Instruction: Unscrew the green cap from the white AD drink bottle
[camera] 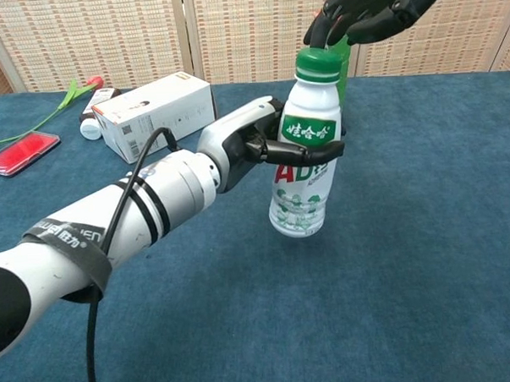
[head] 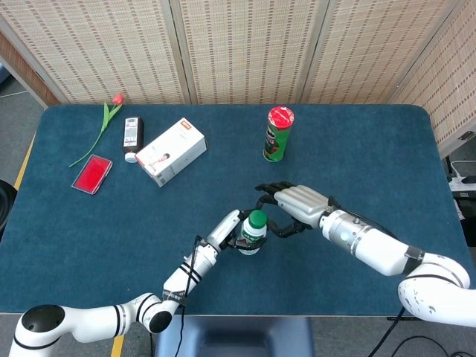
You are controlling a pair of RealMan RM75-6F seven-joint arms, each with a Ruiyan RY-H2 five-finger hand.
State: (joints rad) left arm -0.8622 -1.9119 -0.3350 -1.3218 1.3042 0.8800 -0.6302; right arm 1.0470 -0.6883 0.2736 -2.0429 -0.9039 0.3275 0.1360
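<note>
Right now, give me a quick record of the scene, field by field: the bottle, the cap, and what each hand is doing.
bottle: white AD drink bottle, upright, lifted off the table
cap: green cap, on the bottle
left hand: left hand grips the bottle's body
right hand: right hand over the cap, fingers spread; contact cannot be told
behind: green can with a red lid
</note>
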